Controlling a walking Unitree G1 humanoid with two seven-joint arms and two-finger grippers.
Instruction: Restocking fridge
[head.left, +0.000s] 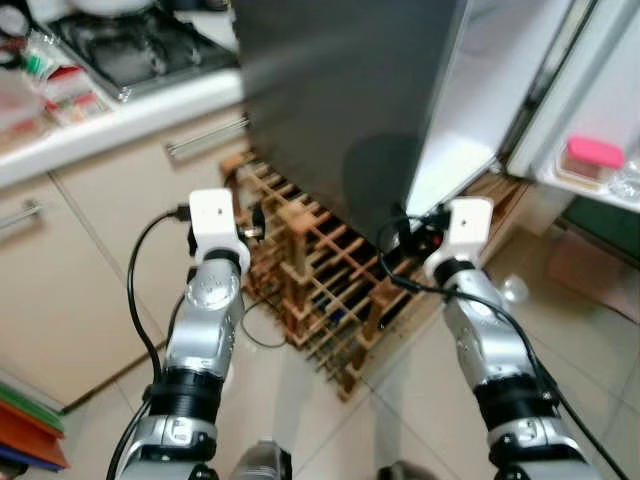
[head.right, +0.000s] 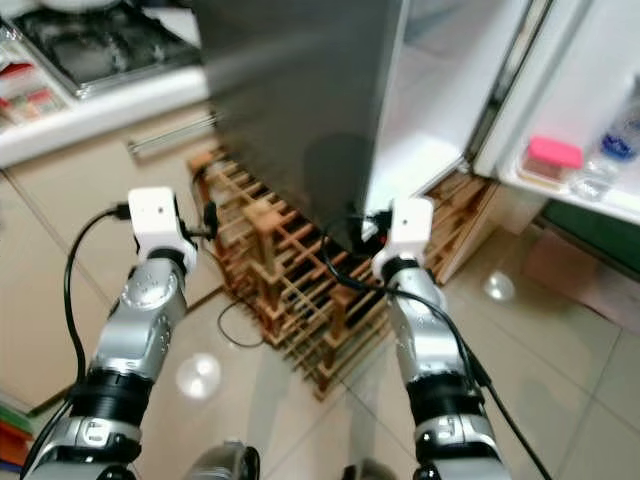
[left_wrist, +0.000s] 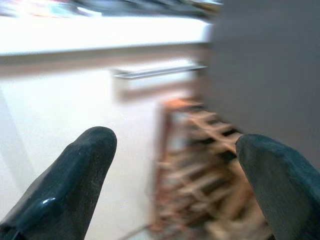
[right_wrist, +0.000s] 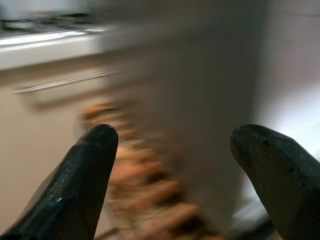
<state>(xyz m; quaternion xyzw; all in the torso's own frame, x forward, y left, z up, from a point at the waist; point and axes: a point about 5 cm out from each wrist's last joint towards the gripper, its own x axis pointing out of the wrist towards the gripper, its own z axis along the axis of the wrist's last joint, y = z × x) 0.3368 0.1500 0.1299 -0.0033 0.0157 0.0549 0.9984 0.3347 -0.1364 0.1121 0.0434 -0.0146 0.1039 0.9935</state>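
The fridge's dark grey side wall stands before me, with the white inside of the fridge (head.left: 480, 80) to its right. On a white door shelf (head.left: 570, 185) at the far right sit a pink-lidded container (head.left: 594, 153) and a clear bottle (head.left: 630, 175). Both silver arms reach forward at waist height: the left arm (head.left: 205, 300) faces the cabinet front, the right arm (head.left: 475, 310) faces the lower edge of the grey side wall. My left gripper (left_wrist: 175, 165) is open and holds nothing. My right gripper (right_wrist: 175, 160) is open too, also with nothing in it.
A wooden wine rack (head.left: 320, 270) stands on the floor between the arms, against the fridge. To the left are a white counter (head.left: 120, 120) with a gas hob (head.left: 140, 45) and cream drawers with a metal handle (head.left: 205, 138). Coloured folders (head.left: 25, 430) lie low left. Tiled floor (head.left: 590, 330) lies right.
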